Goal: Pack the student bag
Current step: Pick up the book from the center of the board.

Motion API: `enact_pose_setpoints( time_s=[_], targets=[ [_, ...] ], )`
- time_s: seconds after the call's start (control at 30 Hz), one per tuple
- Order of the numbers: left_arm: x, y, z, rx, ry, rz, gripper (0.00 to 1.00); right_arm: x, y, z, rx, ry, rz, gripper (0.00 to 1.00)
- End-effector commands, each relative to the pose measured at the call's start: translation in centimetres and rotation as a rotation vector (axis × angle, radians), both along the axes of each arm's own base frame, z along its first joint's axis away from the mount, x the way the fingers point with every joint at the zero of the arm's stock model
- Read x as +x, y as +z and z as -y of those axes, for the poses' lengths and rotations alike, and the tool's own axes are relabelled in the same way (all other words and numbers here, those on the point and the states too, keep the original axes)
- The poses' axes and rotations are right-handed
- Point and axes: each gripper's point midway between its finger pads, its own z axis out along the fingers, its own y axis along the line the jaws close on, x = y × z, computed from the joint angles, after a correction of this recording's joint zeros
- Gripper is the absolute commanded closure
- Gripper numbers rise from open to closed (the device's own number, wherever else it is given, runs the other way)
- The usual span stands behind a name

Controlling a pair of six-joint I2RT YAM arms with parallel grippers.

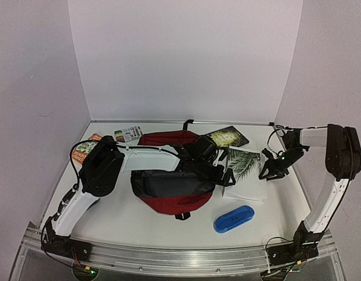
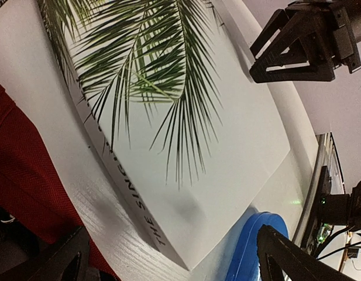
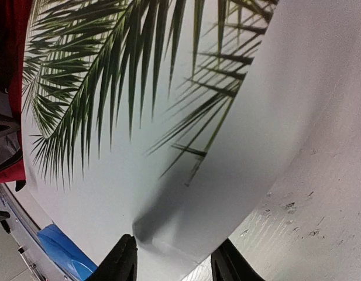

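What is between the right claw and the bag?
The palm book lies flat between the right claw and the bag. The left claw, open, is at the book's bag-side edge. The right claw is open by the opposite edge.

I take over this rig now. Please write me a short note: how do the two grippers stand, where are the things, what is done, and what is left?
Left gripper: open, at a corner of the white palm-leaf book, not gripping it.
Right gripper: open, at the book's right edge.
Student bag: lies mid-table under the left arm, just left of that book.
On the table, outside the bag: blue case, dark book, colour card, orange book.
Done: nothing visibly packed.
Left: put the items into the bag.
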Motion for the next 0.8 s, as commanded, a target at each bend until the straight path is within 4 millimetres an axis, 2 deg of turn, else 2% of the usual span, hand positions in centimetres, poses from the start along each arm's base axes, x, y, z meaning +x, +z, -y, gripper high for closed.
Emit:
enact_pose_setpoints(
  time_s=[0.0,0.1,0.17,0.3,0.37,0.4,0.5,0.53,0.6,0.77],
  targets=[
    [1.3,2.4,1.1,-0.060,0.016,0.045,0.00,0.9,2.3,-0.3,0.076,-0.015,0.032,0.73],
    [1.3,2.5,1.1,-0.059,0.017,0.047,0.00,0.8,4.0,-0.5,0.095,-0.003,0.070,0.93],
    [1.3,2.8,1.1,-0.063,0.017,0.050,0.00,0.9,5.1,-0.7,0.109,0.002,0.092,1.00],
    [1.6,4.1,0.8,-0.067,0.023,0.076,0.00,1.0,7.3,-1.3,0.148,0.006,0.131,1.00],
    [1.8,4.9,0.6,-0.069,0.031,0.089,0.00,1.0,7.5,-1.1,0.138,-0.012,0.124,1.00],
    [1.9,5.2,0.4,-0.070,0.033,0.093,0.00,1.0,7.1,-0.8,0.118,-0.029,0.110,0.95],
    [1.9,5.7,0.5,-0.076,0.024,0.103,0.00,0.1,5.3,-0.4,0.091,-0.051,0.045,0.38],
    [1.9,5.7,0.6,-0.080,0.020,0.101,0.00,-0.1,4.6,-0.4,0.091,-0.059,0.022,0.24],
    [1.9,5.3,1.1,-0.086,0.016,0.084,0.00,-0.5,3.5,-0.4,0.095,-0.066,-0.015,0.17],
    [2.1,3.4,2.0,-0.074,0.018,0.038,0.00,-0.3,1.5,-0.1,0.084,-0.098,-0.044,0.15]
  ],
)
